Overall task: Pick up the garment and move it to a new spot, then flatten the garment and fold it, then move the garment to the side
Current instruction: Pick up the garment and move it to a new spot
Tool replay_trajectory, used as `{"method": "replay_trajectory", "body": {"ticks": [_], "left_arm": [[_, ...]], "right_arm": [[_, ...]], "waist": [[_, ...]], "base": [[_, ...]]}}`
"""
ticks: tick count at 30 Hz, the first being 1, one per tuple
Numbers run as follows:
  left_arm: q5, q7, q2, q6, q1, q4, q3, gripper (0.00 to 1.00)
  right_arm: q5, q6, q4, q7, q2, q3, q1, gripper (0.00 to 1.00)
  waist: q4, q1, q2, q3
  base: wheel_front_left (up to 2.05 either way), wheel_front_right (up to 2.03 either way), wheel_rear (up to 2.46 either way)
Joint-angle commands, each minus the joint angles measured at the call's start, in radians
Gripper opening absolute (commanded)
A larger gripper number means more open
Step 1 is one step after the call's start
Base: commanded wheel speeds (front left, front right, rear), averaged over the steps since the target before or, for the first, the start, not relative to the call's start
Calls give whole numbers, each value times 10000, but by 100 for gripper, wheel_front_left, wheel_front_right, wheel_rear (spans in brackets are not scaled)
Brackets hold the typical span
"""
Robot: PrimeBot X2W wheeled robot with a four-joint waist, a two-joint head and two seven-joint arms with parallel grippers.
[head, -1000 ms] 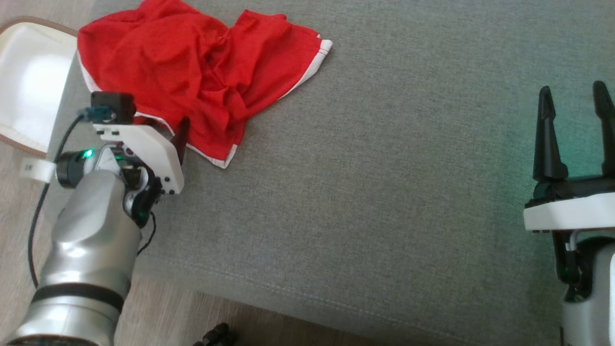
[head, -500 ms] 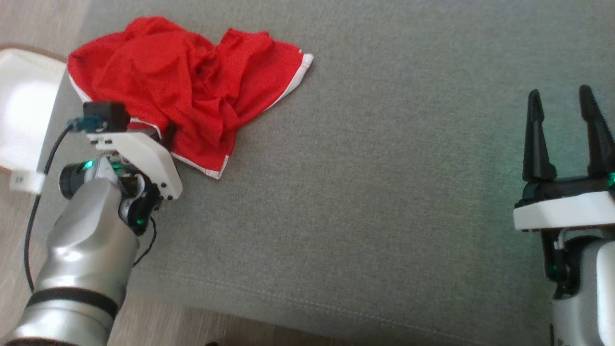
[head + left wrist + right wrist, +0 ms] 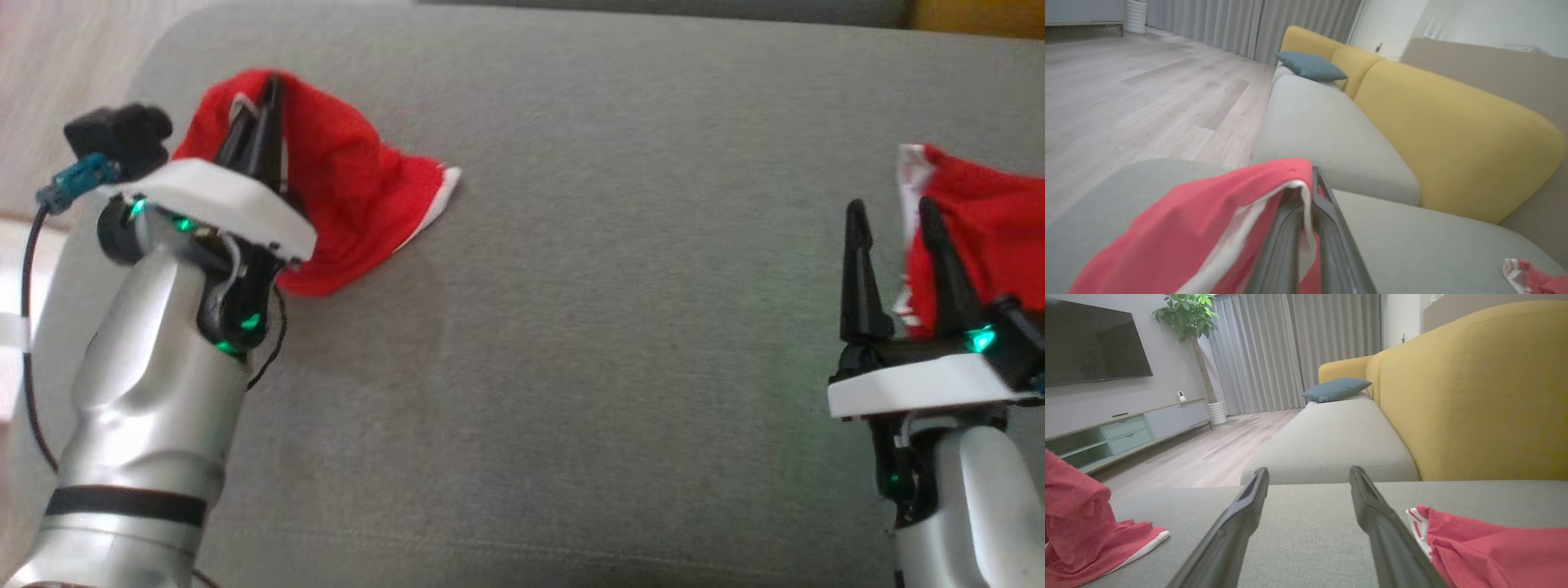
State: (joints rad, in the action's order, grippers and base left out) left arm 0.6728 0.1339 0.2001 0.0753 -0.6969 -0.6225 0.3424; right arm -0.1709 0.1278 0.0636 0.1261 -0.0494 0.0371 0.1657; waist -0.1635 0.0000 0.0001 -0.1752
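A wide grey sofa seat (image 3: 588,327) fills the head view. Behind it runs a mustard-yellow backrest (image 3: 1474,396), and a blue-grey cushion (image 3: 1336,388) lies at the far end of the next seat section. Beyond the sofa is a pale wood floor (image 3: 1126,94), with grey curtains (image 3: 1290,351) hanging along the far wall. A dark television (image 3: 1090,343) is mounted above a low cabinet (image 3: 1126,430) with drawers and open shelves; what the shelves hold is too small to tell. Beside the cabinet, a ribbed white pot (image 3: 1217,412) holds a tall leafy plant (image 3: 1188,314).

Near the seat's left end, the left claw (image 3: 268,98) is pressed together, pinching the white-trimmed edge of the red garment (image 3: 351,196). The held part is raised, while the rest drapes down onto the cushion.

The right claw (image 3: 891,208) is spread and holds nothing. It sits above the seat's right side, just beside a second red cloth with white trim (image 3: 988,237) lying on the cushion.
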Motion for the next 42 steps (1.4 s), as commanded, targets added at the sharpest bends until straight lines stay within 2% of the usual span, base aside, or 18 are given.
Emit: {"method": "replay_trajectory", "body": {"ticks": [1, 7, 14, 19, 22, 26, 27, 33, 35, 42], "left_arm": [[-58, 86, 246, -234, -164, 831, -325, 0], [-335, -124, -16, -1008, -159, 2351, -134, 0], [-516, -333, -656, -1504, -538, 3308, 264, 0], [-591, -196, -1086, -1710, -802, 3621, 619, 0], [-928, -208, -1214, -1746, -857, 3589, 1215, 0], [-1302, -328, -1340, -1690, -600, 3189, 2194, 0], [-1302, -328, -1340, -1690, -600, 3189, 2194, 0], [-1341, 17, -1476, -1731, 31, 2171, 3466, 0], [-1326, 133, -1489, -1726, 164, 1819, 3944, 100], [-514, 424, -1496, -1792, 366, 1322, 5110, 100]], "right_arm": [[-126, 29, -198, 170, -11, -280, 82, 100], [-354, 29, 163, 469, -10, -306, 237, 100], [-530, 29, 448, 701, -9, -376, 403, 100], [-607, 29, 599, 829, -9, -411, 481, 100], [-653, 29, 678, 892, -9, -438, 526, 100], [-712, 29, 727, 960, -9, -475, 608, 100], [-712, 29, 727, 960, -9, -475, 608, 100], [-758, 29, 826, 1043, -9, -494, 692, 100], [-761, 29, 867, 1060, -9, -517, 706, 100], [-762, 29, 1042, 1107, -9, -485, 650, 100]], "waist": [[652, 0, -1, 438], [1466, 0, -1, 610], [2201, 0, -1, 542], [2554, 0, -1, 479], [2702, 0, -1, 443], [2846, 0, -1, 314], [2846, 0, -1, 314], [3004, 0, -1, 136], [3032, 0, -1, 98], [2852, 0, -1, 150]], "base": [[0, 0, 0], [0, 0, 0], [0, 0, 0], [0, 0, 0], [0, 0, 0], [0, 0, 0], [0, 0, 0], [0, 0, 0], [0, 0, 0], [0, 0, 0]]}}
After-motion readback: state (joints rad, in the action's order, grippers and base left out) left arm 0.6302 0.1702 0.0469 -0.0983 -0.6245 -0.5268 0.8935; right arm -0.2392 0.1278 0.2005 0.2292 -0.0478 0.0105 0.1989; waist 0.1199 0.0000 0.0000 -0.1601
